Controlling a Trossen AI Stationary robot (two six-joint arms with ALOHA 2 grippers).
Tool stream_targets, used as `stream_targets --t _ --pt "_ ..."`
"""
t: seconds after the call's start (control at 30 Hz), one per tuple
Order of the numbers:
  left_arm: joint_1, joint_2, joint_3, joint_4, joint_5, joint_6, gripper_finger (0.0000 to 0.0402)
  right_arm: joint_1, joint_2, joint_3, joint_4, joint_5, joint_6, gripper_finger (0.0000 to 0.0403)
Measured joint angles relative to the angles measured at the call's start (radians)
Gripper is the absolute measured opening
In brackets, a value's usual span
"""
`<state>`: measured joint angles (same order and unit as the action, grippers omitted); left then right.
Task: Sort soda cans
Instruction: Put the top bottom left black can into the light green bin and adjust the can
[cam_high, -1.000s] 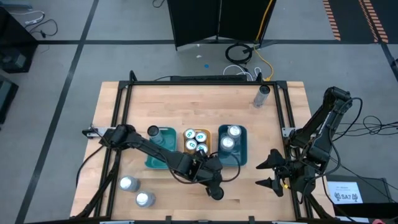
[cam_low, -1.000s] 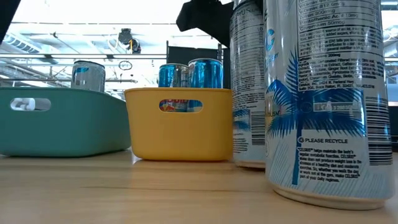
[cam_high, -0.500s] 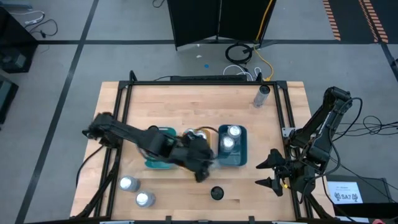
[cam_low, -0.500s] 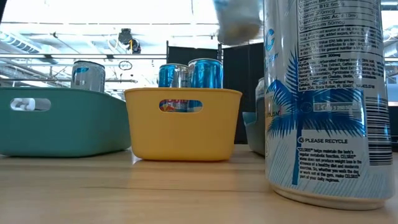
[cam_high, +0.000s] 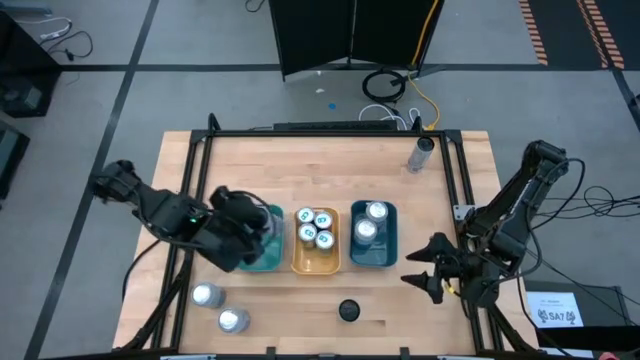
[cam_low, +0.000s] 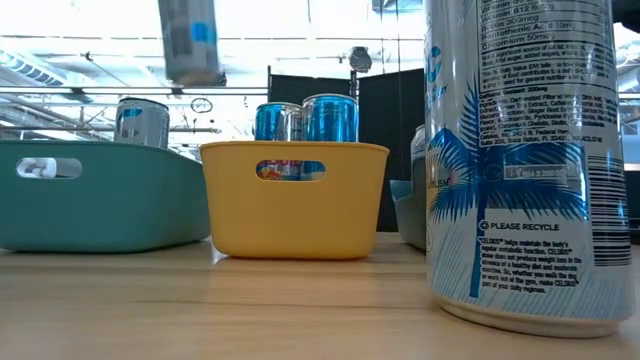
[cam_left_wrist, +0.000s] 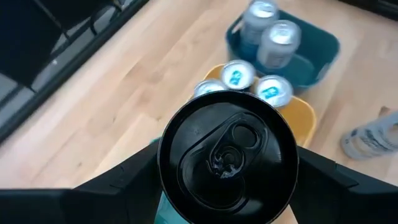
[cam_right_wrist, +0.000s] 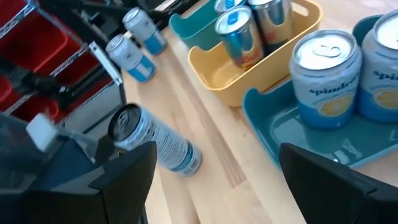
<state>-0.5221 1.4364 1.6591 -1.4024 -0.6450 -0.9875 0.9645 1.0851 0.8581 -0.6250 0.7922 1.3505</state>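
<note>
My left gripper (cam_high: 245, 235) is shut on a dark-topped soda can (cam_left_wrist: 227, 155), high above the teal tray (cam_high: 270, 262); in the low view the can (cam_low: 190, 40) hangs in the air. Another dark-topped can (cam_high: 348, 311) stands on the table near its front edge. The yellow tray (cam_high: 300, 262) holds four blue-marked cans and the blue tray (cam_high: 388, 255) two silver-topped ones. At the table's right edge my right gripper (cam_high: 425, 270) stands open with nothing between its fingers. My left gripper pinches the can between its two fingers (cam_left_wrist: 127, 183), one on each side of the wall just under the top rim (cam_left_wrist: 166, 186). The fingers slant down from the table's left. The can is lifted clear and roughly upright, top up, above the teal tray.
Two silver-topped cans (cam_high: 206, 295) (cam_high: 232, 320) stand at the near left corner. One more can (cam_high: 425, 150) stands at the far right by the black frame rail. Bare wood lies in front of the trays and across the far half.
My left gripper has risen from the near middle of the table and swung toward the left edge, carrying the can up clear of the wood to above the teal tray. The other dark-topped can stayed put. My right gripper has turned a little.
</note>
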Motion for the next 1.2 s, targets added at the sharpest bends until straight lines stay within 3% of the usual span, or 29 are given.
stream_targets --t 0.2,0.4,0.67,0.9,1.2 --pt "0.006 -0.178 -0.3 0.176 0.03 -0.055 0.0281 -0.047 0.0 0.0 0.004 0.001 0.037 0.0331" --pt "0.063 -0.264 -0.481 0.24 0.073 -0.062 0.0281 -0.079 0.0 0.0 0.008 0.0 0.076 0.0331" --pt "0.184 -0.276 -0.603 0.388 0.153 0.083 0.0281 -0.114 0.0 0.0 0.015 -0.002 0.078 0.0331" --pt "0.292 -0.275 -0.723 0.538 0.22 0.111 0.0281 -0.135 0.0 0.0 0.015 -0.004 0.07 0.0331" --pt "0.349 -0.248 -0.735 0.58 0.218 0.136 0.0281 -0.135 0.0 0.0 0.008 -0.005 0.044 0.0331"
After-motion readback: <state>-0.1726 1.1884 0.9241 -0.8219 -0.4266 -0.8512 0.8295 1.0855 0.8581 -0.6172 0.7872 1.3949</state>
